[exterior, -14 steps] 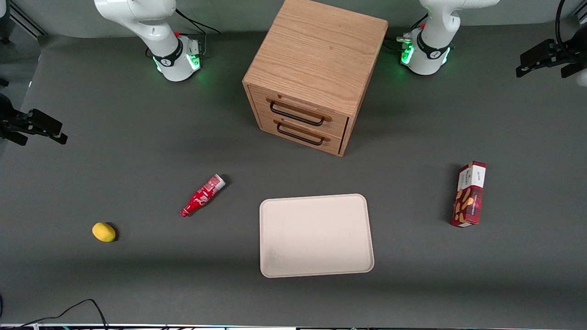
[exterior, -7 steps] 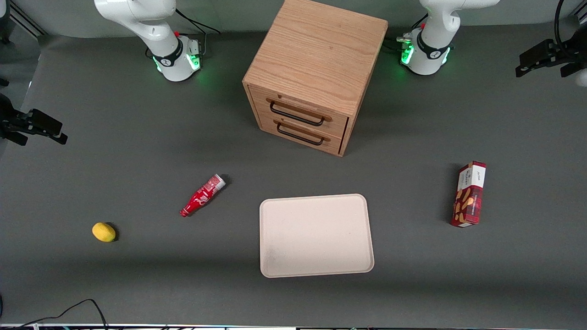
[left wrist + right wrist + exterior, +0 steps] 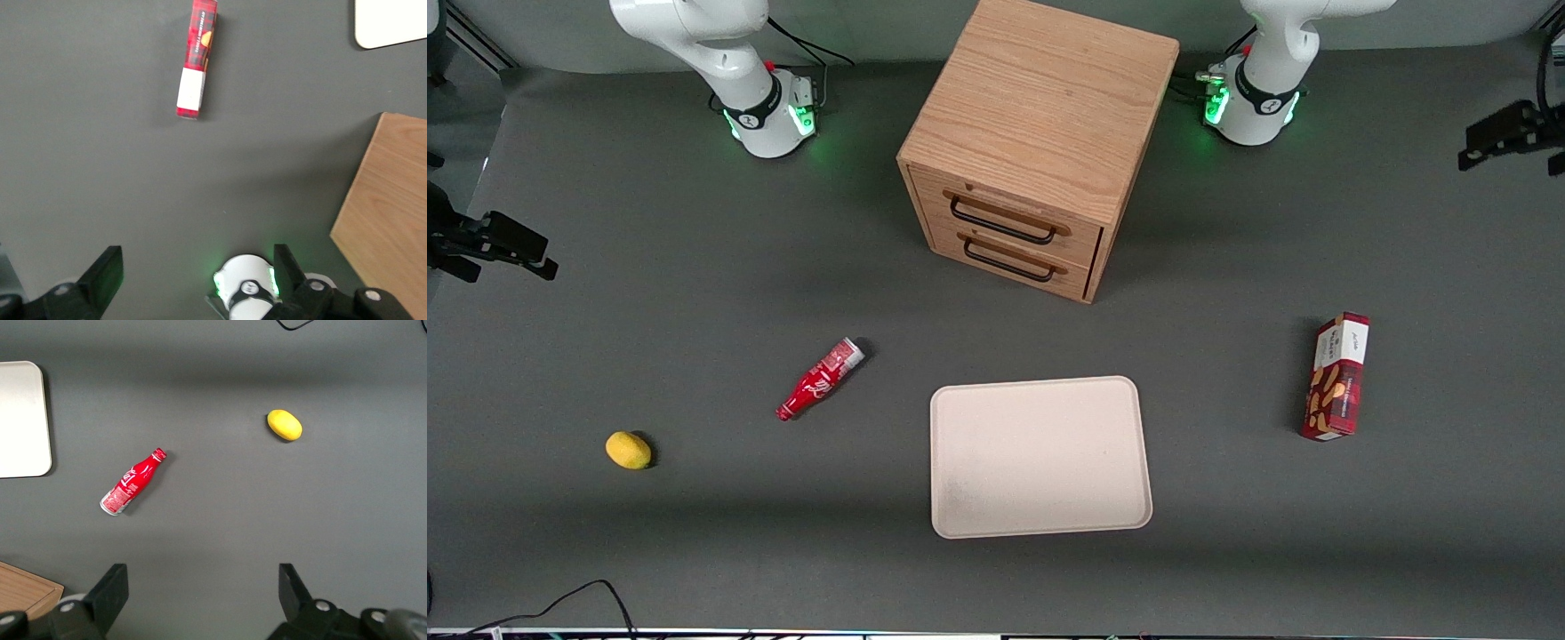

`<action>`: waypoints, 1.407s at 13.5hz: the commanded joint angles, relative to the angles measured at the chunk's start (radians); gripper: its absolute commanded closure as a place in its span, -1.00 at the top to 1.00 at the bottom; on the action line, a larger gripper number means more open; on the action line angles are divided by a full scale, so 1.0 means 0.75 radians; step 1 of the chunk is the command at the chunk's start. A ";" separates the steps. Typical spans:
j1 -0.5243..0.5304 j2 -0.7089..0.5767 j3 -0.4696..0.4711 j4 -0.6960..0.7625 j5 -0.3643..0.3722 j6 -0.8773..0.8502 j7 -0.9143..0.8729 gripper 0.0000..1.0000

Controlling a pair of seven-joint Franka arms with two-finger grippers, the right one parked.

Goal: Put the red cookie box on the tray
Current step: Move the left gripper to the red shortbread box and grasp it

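Gripper: positioned high at the working arm's end of the table, well apart from all objects, holding nothing. Fingers spread wide apart, with bare grey table surface visible between them in the left wrist view.

Red cookie box: standing on its narrow long edge on the table toward the working arm's end, nearer to the front camera than the gripper. White label panel at the end farther from the front camera; cookie pictures on the dark-red plaid section. Not in contact with gripper or tray. Also visible in the left wrist view, untouched.

Tray: lying flat near the table's middle, nearer to the front camera than the wooden drawer cabinet, well apart from the box. Nothing resting on it. One rounded corner visible in the left wrist view.

Wooden drawer cabinet: two drawers, both closed, each with a dark handle.

Red bottle: lying on its side, beside the tray toward the parked arm's end, not touching it.

Yellow lemon-like object: resting farther toward the parked arm's end, apart from the bottle.
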 commanded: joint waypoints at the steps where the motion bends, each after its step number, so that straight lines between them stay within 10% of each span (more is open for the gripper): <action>1: 0.004 0.108 0.039 -0.082 0.018 0.165 0.194 1.00; 17: -0.002 0.640 0.039 -0.598 -0.203 1.380 0.387 1.00; 19: -0.002 0.653 0.039 -0.598 -0.254 1.389 0.387 -0.55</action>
